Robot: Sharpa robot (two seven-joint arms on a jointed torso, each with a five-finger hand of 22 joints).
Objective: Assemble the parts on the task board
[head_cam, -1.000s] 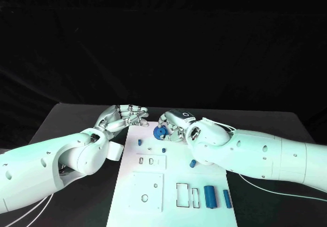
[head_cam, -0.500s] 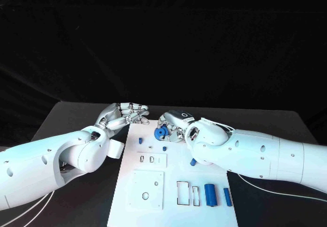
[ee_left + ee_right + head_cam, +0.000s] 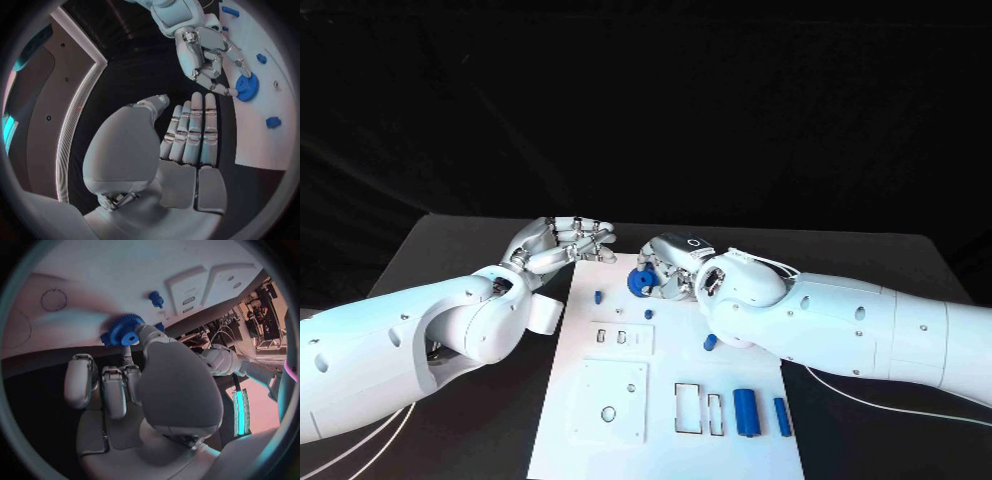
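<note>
The white task board lies in the middle of the black table. My right hand pinches a blue gear and holds it at the board's far end; the wrist views show the gear touching the board's surface. My left hand hovers above the board's far left corner with straight fingers side by side along the board's edge, holding nothing. Small blue pegs stand on the board, and two blue cylinders lie near its front right.
The board has two square plates with slots and holes and rectangular cut-outs. Black table surrounds it, with bare room on both sides. My two forearms flank the board's near half.
</note>
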